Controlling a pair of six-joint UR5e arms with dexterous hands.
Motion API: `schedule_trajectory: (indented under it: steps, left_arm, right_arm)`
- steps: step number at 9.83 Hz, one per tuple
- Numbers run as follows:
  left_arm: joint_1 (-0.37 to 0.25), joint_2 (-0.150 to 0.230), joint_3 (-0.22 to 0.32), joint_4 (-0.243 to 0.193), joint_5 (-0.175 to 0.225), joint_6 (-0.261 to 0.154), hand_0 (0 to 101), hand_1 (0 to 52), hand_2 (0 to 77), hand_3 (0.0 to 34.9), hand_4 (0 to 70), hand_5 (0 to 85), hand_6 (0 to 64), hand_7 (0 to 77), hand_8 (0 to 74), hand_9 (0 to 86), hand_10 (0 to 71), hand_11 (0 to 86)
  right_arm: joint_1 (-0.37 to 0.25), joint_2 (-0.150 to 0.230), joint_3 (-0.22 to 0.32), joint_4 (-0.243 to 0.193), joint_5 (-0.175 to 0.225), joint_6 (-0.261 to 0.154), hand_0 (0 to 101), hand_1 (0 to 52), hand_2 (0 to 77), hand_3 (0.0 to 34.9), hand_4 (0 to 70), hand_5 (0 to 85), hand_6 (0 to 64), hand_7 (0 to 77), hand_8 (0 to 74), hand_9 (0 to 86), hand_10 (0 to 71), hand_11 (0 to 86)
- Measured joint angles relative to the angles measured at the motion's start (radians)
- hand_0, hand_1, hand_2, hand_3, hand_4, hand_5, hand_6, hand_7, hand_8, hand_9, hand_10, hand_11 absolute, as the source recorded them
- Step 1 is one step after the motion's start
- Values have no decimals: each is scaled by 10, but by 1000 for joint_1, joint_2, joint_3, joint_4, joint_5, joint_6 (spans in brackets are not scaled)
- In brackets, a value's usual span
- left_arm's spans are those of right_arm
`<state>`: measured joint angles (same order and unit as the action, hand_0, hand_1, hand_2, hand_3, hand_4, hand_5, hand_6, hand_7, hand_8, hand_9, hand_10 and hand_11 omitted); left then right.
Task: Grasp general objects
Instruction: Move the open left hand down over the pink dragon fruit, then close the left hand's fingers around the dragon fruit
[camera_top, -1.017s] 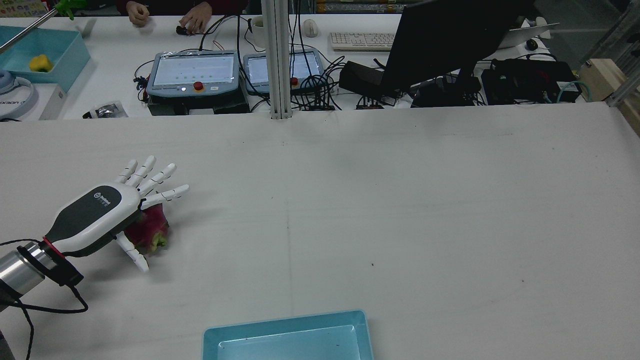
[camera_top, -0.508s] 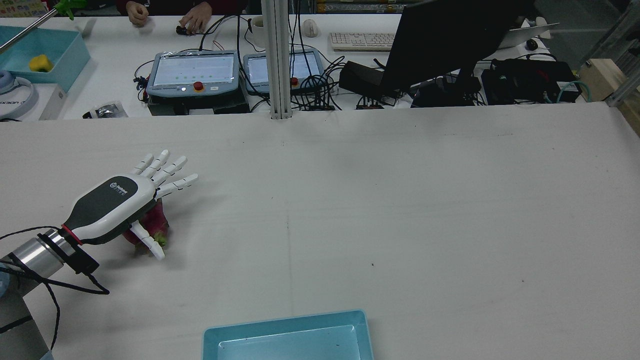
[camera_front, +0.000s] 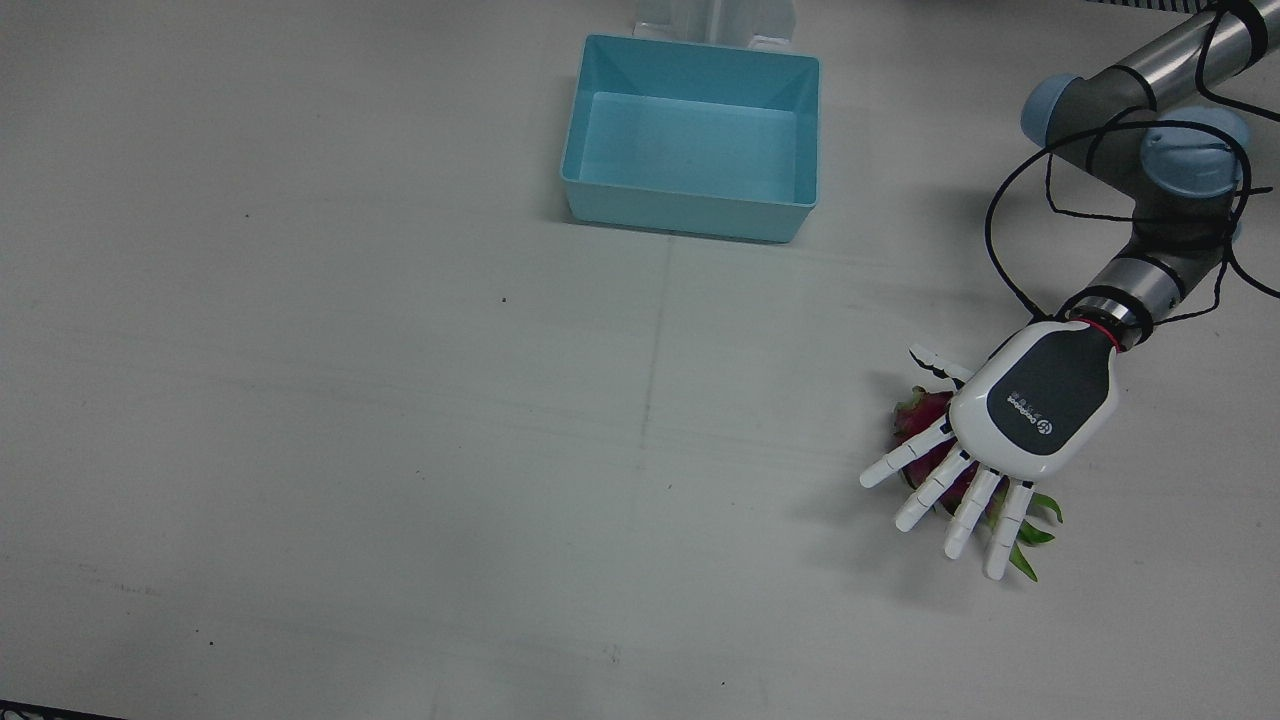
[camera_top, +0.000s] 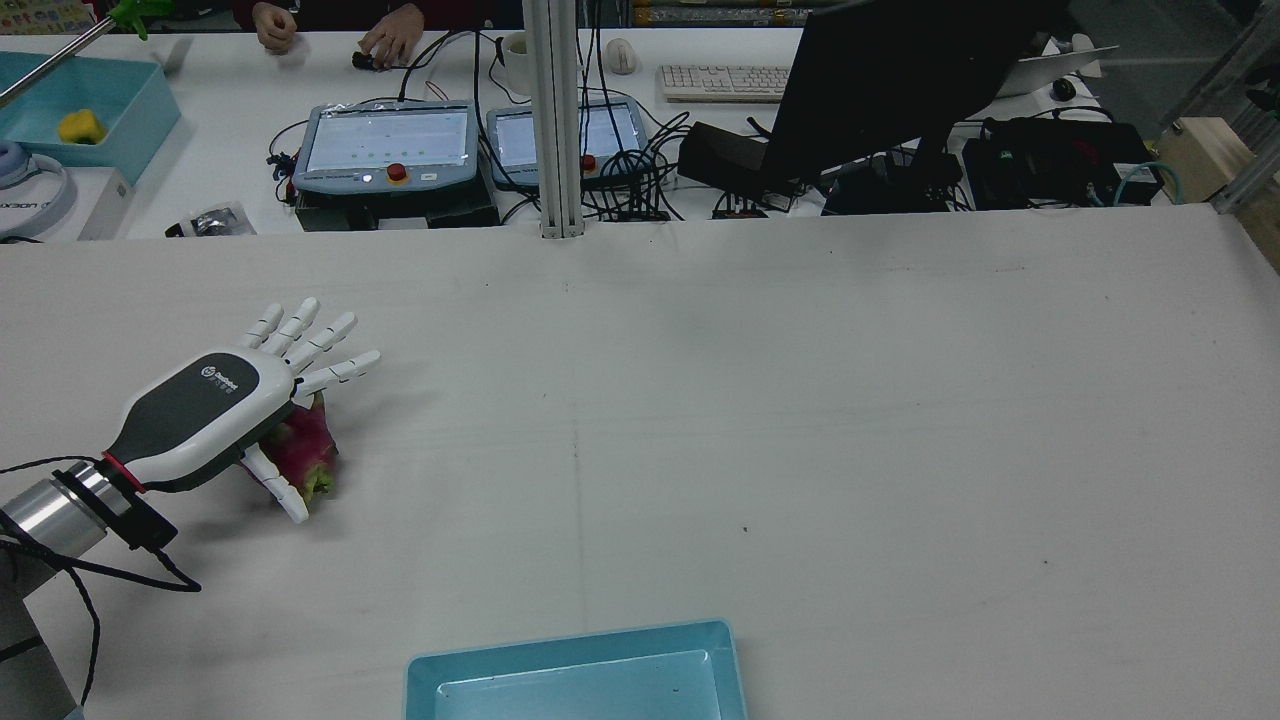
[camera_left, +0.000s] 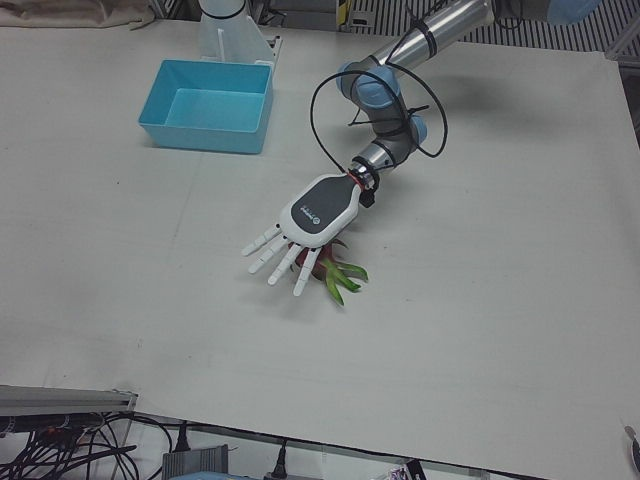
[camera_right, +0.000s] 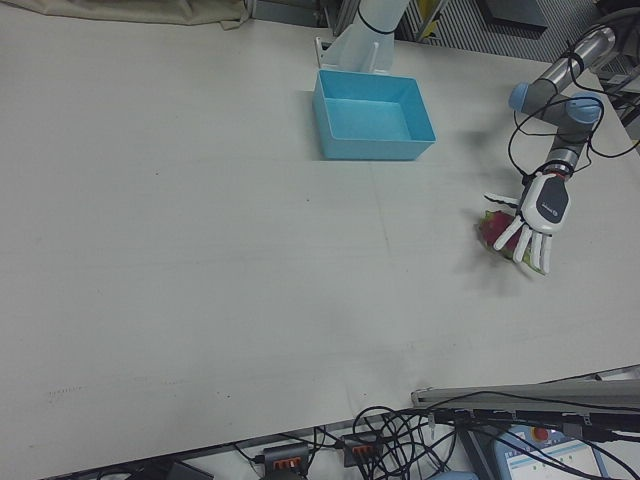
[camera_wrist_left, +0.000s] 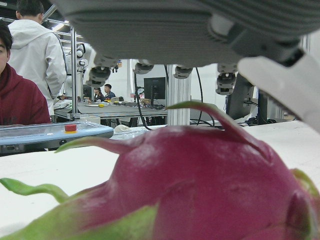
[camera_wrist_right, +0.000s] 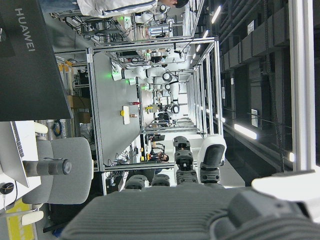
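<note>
**Left hand spread over the dragon fruit**

Seen from the rear, nearest: a blue bin (camera_top: 575, 675) on the white worktop (camera_top: 800, 400), at the near edge by the middle. Further out and far to the left, the left hand (camera_top: 215, 400), palm down, fingers (camera_top: 325, 350) straight and fanned apart, holding nothing. Directly beneath the palm, the dragon fruit (camera_top: 300, 450), pink, lying on the worktop, partly covered by the hand; thumb lowered along the fruit's near side. Cannot tell whether palm or thumb touches the skin. From the front, green leaf tips poking out past the fingertips, pink body showing on the thumb side. In the left hand view, fruit filling the lower frame, fingers stretched above it. Right hand (camera_wrist_right: 200, 210) seen only by its own camera, away from the worktop; state impossible to tell.
</note>
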<state>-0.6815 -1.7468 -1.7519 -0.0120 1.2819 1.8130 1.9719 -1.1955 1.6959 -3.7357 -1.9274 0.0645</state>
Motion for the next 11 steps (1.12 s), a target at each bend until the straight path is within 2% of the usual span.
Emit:
schedule_trajectory:
  steps: [1,3,4,5,6,7,8,9,10,11]
  left_arm:
    - [1,16,-1,-15,0,18,452,0,16,263,60,22,11,33,16,11,136,5]
    - [1,39,-2,-37,-1,33,473,0,11,263,60,22,11,33,16,11,136,5]
    - [1,47,-1,-47,-1,40,487,0,11,243,60,22,11,33,16,11,136,5]
    - [2,54,-1,-56,-1,53,487,0,11,243,60,22,11,33,16,11,136,5]
    - [3,59,0,-64,-1,67,497,0,16,180,60,22,11,33,16,11,142,5]
    - [5,61,1,-69,-1,77,500,0,11,142,60,22,11,33,16,11,142,44]
    - [8,59,5,-72,-1,84,500,0,11,142,60,22,11,33,16,11,142,44]
    - [11,56,9,-74,-1,93,497,0,11,58,60,22,11,33,16,11,147,44]
    - [13,53,11,-76,-2,102,499,0,11,12,60,22,11,33,16,11,147,44]
    - [13,52,13,-77,-2,108,497,0,16,2,60,22,11,33,16,11,147,44]
  right_arm:
    - [0,0,0,0,0,0,0,60,16,0,0,742,0,0,0,11,0,11]
    - [0,0,0,0,0,0,0,60,16,0,0,742,0,0,0,11,0,11]
    - [0,0,0,0,0,0,0,60,16,0,0,742,0,0,0,11,0,11]
    - [0,0,0,0,0,0,1,60,16,0,0,742,0,0,0,11,0,11]
    - [0,0,0,0,0,0,1,60,16,0,0,742,0,0,0,11,0,11]
    - [0,0,0,0,0,0,0,60,16,0,0,742,0,0,0,11,0,11]
    - [0,0,0,0,0,0,1,60,16,0,0,742,0,0,0,11,0,11]
    - [0,0,0,0,0,0,1,60,16,0,0,742,0,0,0,11,0,11]
    - [0,0,0,0,0,0,1,60,16,0,0,742,0,0,0,11,0,11]
    - [0,0,0,0,0,0,1,60,16,0,0,742,0,0,0,11,0,11]
